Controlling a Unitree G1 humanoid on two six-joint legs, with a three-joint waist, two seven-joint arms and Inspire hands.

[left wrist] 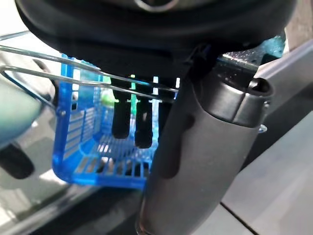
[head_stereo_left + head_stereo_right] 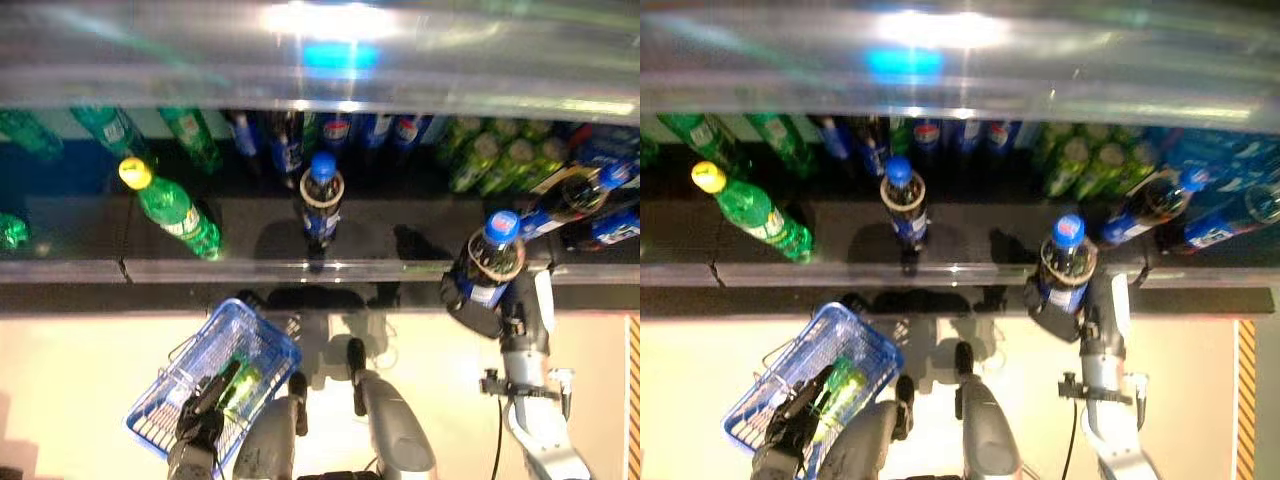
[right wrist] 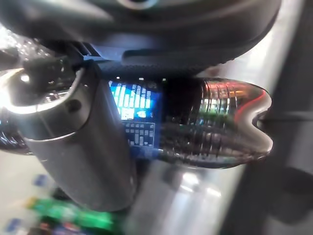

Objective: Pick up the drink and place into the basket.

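Observation:
My right hand (image 2: 492, 308) is shut on a dark cola bottle (image 2: 487, 262) with a blue cap, holding it upright at the shelf's front edge on the right. In the right wrist view the thumb (image 3: 78, 147) wraps round the dark bottle (image 3: 210, 122). My left hand (image 2: 200, 418) is shut on the wire handles of the blue basket (image 2: 180, 385), which hangs low at the left. A green drink (image 2: 243, 385) lies inside it. The left wrist view shows the fingers (image 1: 128, 117) curled over the wire handle (image 1: 58, 78) above the blue basket (image 1: 78, 147).
A dark shelf (image 2: 400, 235) holds another blue-capped cola bottle (image 2: 321, 200) at the middle, a green bottle with a yellow cap (image 2: 172, 208) at the left, and rows of green and dark bottles behind. More cola bottles (image 2: 585, 195) lie at the right.

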